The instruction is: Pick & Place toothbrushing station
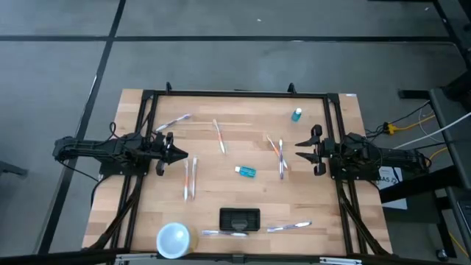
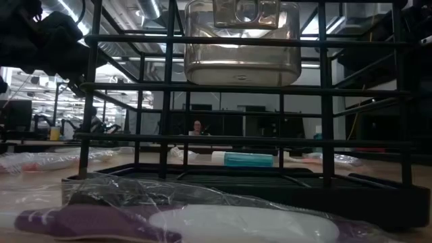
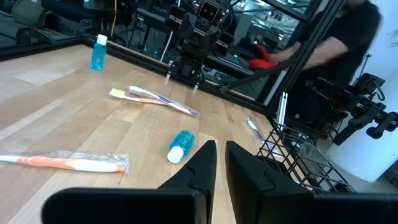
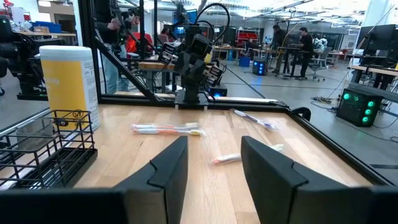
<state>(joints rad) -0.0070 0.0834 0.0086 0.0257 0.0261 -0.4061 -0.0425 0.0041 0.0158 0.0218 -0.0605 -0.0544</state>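
The toothbrushing station (image 1: 240,218) is a small black wire holder that stands on the wooden table near its front edge. It also shows in the right wrist view (image 4: 43,149), the left wrist view (image 3: 292,158) and, close up, the low view (image 2: 162,88). My left gripper (image 1: 182,155) is shut and empty at the table's left side, far from the holder. My right gripper (image 1: 299,151) is open and empty at the table's right side. The two grippers face each other across the table.
Several wrapped toothbrushes (image 1: 190,179) lie scattered on the table, two of them (image 1: 288,227) beside the holder. A small blue bottle (image 1: 245,171) lies at the middle and another (image 1: 296,114) stands at the far right. A white-topped yellow canister (image 1: 174,239) stands at the near left. A black frame (image 1: 235,94) rims the table.
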